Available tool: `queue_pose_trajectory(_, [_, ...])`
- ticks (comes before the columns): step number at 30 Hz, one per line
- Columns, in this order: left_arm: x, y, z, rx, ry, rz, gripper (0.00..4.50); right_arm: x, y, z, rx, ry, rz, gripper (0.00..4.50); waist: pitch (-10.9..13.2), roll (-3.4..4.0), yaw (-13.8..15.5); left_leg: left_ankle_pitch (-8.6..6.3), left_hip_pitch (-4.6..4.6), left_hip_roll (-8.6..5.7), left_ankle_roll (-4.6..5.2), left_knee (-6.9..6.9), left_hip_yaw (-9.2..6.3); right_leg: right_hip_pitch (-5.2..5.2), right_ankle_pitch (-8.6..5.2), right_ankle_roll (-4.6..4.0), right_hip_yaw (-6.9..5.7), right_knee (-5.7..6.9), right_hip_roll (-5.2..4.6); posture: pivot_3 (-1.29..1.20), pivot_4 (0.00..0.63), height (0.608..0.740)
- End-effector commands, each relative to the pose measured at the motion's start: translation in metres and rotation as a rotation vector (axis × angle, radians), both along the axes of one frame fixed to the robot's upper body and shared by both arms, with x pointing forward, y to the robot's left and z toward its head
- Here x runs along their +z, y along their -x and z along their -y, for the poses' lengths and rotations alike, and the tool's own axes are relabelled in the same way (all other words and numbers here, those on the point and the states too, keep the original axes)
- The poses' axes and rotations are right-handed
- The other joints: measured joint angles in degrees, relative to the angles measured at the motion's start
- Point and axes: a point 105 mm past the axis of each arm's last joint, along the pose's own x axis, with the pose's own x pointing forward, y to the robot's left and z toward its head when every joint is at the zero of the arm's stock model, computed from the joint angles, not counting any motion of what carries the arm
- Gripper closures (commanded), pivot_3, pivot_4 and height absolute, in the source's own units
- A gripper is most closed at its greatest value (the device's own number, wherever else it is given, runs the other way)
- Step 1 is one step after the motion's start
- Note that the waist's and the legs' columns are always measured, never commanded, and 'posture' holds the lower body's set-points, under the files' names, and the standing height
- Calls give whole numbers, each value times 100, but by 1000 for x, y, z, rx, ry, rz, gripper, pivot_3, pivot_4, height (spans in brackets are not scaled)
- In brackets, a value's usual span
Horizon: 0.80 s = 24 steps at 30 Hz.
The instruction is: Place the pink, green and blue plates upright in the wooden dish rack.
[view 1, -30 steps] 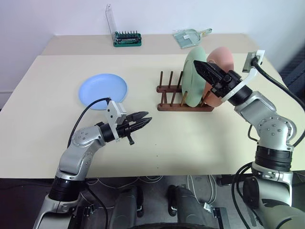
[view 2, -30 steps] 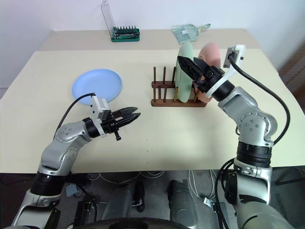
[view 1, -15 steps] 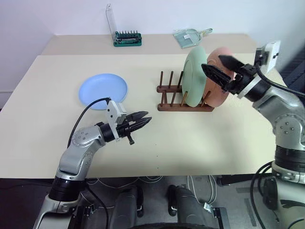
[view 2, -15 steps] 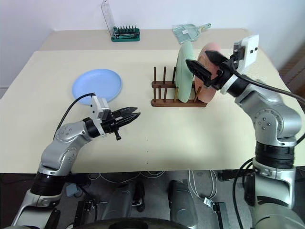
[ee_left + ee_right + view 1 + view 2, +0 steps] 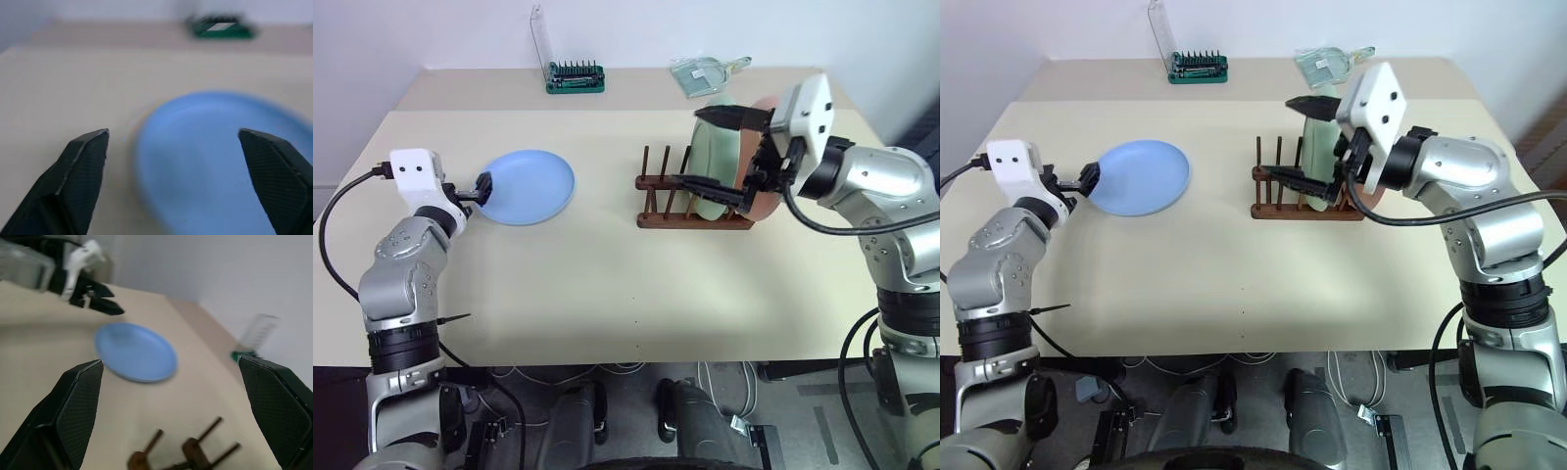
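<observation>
Left of the wooden dish rack [image 5: 693, 201], well apart from it, the blue plate [image 5: 527, 186] lies flat on the pale matte surface [image 5: 607, 284], with bare room between the two and more in front of the rack toward the near edge. My left end effector [image 5: 481, 188] sits at the plate's far-from-rack rim, fingers spread wide; in the left wrist view one fingertip [image 5: 88, 161] stands over the bare surface just outside the rim and the other over the plate itself, nothing held between them. I cannot tell whether a finger touches the plate.

My right end effector [image 5: 715, 149] hangs in front of the rack with its two black fingers gaping, empty; they cross in front of the green plate [image 5: 713, 147], which stands upright between the pegs. The pink plate [image 5: 762, 201] stands just behind it on the rack's right end, mostly hidden by my wrist. The rack is dark reddish-brown wood, two rails with upright round pegs, and the left-hand pegs stand free. The plates are plain, round, shallow and matte.

Behind the rack, near the back edge, sit a green bit case [image 5: 575, 80] with its clear lid raised and a clear packet [image 5: 703, 74].

A second ago my left end effector was nearly shut, in front of the plate nearer the rack; it has since swung out to the plate's rim and opened. My right end effector, open then too, has rolled over and moved left, its fingers now reaching across in front of the green plate.
</observation>
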Motion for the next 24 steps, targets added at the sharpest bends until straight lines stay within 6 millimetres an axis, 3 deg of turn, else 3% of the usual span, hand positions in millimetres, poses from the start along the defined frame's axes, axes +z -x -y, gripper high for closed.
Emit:
queue_pose_trajectory(1, [5,-7,-6,14,4,-39,63,8,13,-9,75,10,57,0,9,-20,57,0,0,0,0,0,1,0,0,0,0,0,0,0,150,740])
queue_pose_trajectory(5, [-23,-31,-30,76,-3,-220,63,-8,28,-32,175,18,10,0,11,-31,87,7,3,8,-14,0,-6,-1,0,-3,-11,7,7,0,150,740])
queue_pose_trajectory(11, [-44,-46,-23,-5,14,-307,63,-16,34,-34,174,8,-20,0,11,-37,68,6,2,7,-14,-1,-1,-1,2,-4,-11,4,1,0,150,740])
queue_pose_trajectory(14, [-48,-48,-20,-29,29,-313,938,-20,36,-32,164,12,-39,0,10,-38,73,7,4,9,-16,-5,-2,-3,3,-4,-12,7,1,0,150,740])
queue_pose_trajectory(21, [-44,-51,-14,-39,47,-271,4469,-24,33,-30,130,7,-57,0,9,-38,65,7,7,10,-18,-3,-3,-3,6,-12,-11,8,-5,0,150,740])
queue_pose_trajectory(24, [-41,-50,-12,-41,54,-256,4469,-27,27,-28,99,19,-55,0,8,-36,66,7,12,11,-20,-3,-3,0,7,-13,-11,9,-6,0,150,740])
